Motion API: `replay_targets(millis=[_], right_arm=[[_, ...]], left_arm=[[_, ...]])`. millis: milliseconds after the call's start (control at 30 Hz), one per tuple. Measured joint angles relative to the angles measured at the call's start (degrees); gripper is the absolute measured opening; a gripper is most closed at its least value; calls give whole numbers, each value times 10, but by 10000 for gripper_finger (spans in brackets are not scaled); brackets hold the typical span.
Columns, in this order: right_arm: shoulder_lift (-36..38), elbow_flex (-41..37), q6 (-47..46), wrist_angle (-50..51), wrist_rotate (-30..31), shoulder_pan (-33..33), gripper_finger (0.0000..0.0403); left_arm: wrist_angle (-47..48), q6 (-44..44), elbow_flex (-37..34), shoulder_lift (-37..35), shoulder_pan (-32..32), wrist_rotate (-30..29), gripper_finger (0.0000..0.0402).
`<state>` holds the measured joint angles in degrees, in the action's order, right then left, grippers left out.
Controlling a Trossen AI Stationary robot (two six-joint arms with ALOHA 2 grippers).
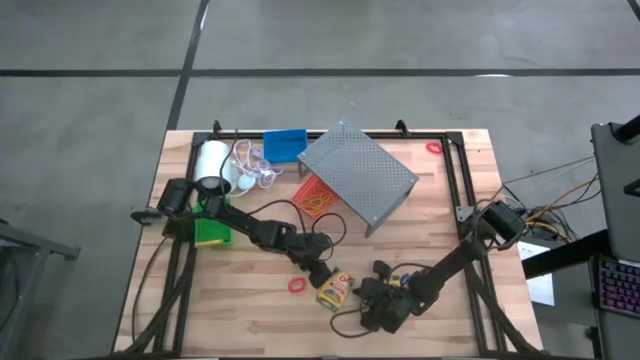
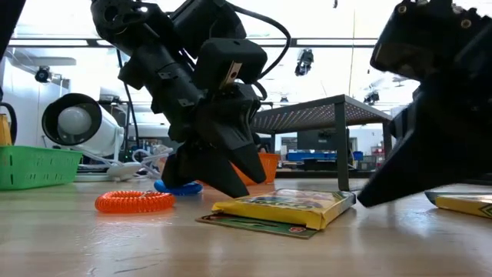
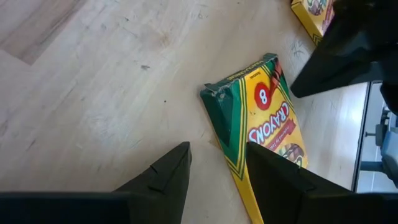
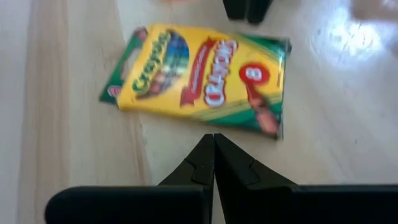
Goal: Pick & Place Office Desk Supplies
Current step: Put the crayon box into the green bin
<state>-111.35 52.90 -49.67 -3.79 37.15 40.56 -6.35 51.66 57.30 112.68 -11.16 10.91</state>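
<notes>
A yellow-and-green crayon box [image 1: 335, 290] lies flat on the wooden table near its front edge, between my two grippers. My left gripper [image 3: 217, 149] is open and slants down at the box's left end. One finger shows over the box, the other over bare wood. My right gripper [image 4: 214, 137] is shut, its tips pointing at the box's long side [image 4: 211, 124] from the other side. A second crayon box [image 3: 314, 15] lies beyond the first, by my right arm. A red ring band [image 1: 297, 285] lies left of the box. My left gripper has one finger [image 3: 273, 180] in front of the box's top face [image 3: 267, 112]; I cannot tell whether it touches the box. My right gripper's shut tips stand right at the box's long edge [image 4: 214, 127]; I cannot tell whether they touch it.
A grey perforated rack [image 1: 360, 175] stands at the back centre with a red-orange bin [image 1: 318, 197] by it. A blue bin [image 1: 284, 145], a white lamp [image 1: 212, 162] with cord and a green bin [image 1: 211, 232] are at the left. A blue ring [image 2: 178, 186] lies behind my left gripper.
</notes>
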Motion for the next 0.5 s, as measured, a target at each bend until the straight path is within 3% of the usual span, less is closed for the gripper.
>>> replay_targets(millis=[500], right_arm=[[2, 1, 18, -20, 43, -15, 8]], left_arm=[[-2, -2, 0, 0, 0, -2, 166]])
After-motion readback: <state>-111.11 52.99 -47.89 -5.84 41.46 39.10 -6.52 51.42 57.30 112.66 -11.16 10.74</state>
